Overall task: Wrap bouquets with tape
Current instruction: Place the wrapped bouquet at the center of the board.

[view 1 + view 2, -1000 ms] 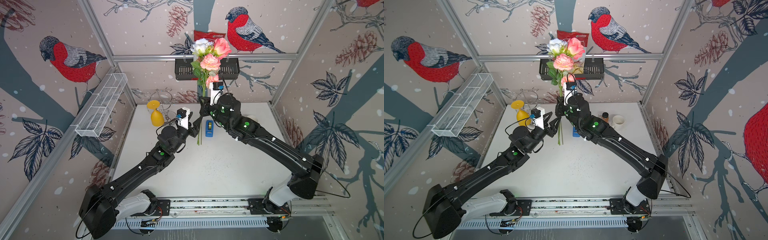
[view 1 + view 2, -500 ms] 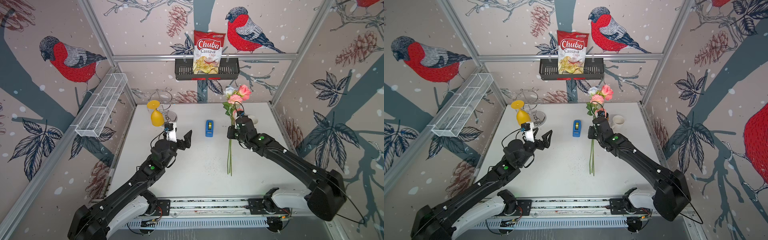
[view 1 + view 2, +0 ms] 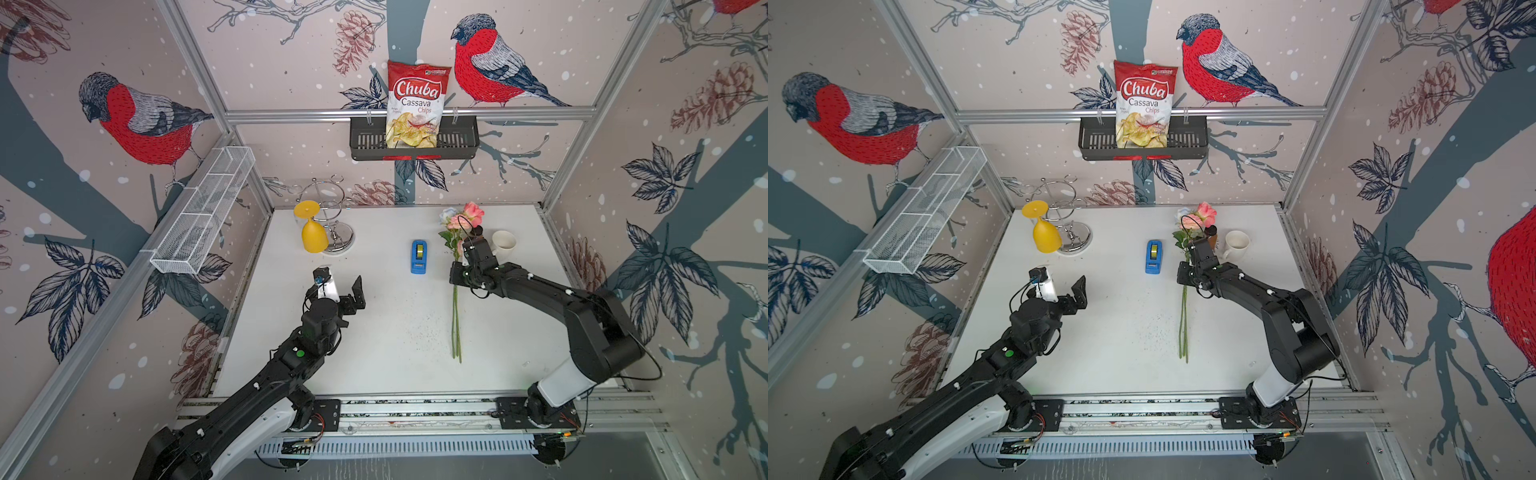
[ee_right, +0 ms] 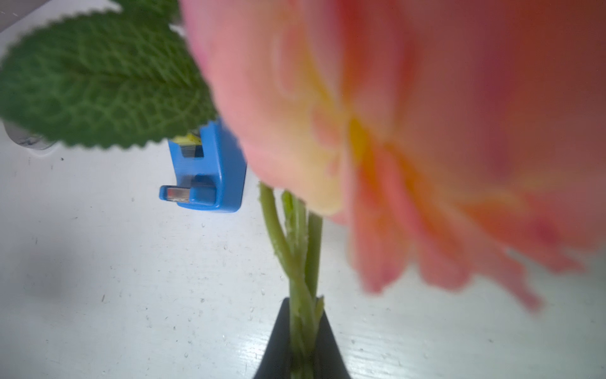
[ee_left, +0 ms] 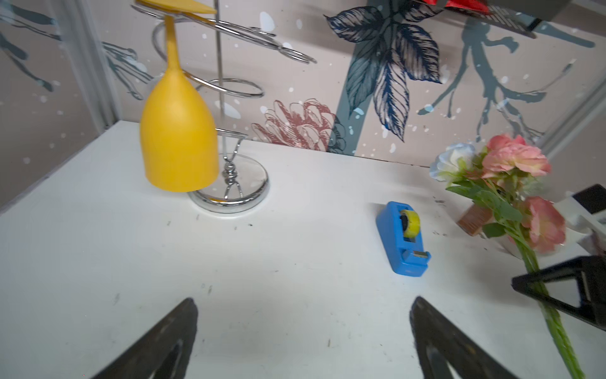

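Note:
The bouquet, pink roses and one white with green leaves, is low over the white table to the right of the tape. Its long green stems point toward the front edge. My right gripper is shut on the stems just below the blooms. The tape is a yellowish roll in a blue dispenser standing mid-table. My left gripper hovers open and empty, left of and nearer than the tape.
A yellow wine glass hangs upside down on a chrome rack at the back left. A white mug and a brown jar stand behind the right gripper. A chips bag sits in a black wall basket.
The left gripper has opened, let go of the stems and drawn back to the left. The right arm has carried the bouquet from high up down to the table's right side.

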Controlling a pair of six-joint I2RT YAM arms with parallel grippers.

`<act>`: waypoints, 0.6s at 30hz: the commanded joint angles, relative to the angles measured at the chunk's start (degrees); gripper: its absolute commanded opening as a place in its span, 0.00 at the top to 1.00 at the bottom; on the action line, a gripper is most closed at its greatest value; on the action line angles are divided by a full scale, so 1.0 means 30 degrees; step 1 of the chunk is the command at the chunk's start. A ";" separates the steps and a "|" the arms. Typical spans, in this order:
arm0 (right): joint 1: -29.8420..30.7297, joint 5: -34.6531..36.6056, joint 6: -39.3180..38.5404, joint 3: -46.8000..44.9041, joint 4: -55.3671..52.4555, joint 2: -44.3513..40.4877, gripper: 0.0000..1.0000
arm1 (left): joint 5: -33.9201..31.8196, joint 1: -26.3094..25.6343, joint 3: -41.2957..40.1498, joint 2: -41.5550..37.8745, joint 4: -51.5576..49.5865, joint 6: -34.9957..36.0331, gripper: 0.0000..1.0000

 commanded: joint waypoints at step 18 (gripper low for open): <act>0.0156 -0.0281 -0.0156 -0.0020 -0.0604 -0.2445 0.35 | -0.5302 0.0680 -0.3135 0.0999 0.8515 0.5599 0.00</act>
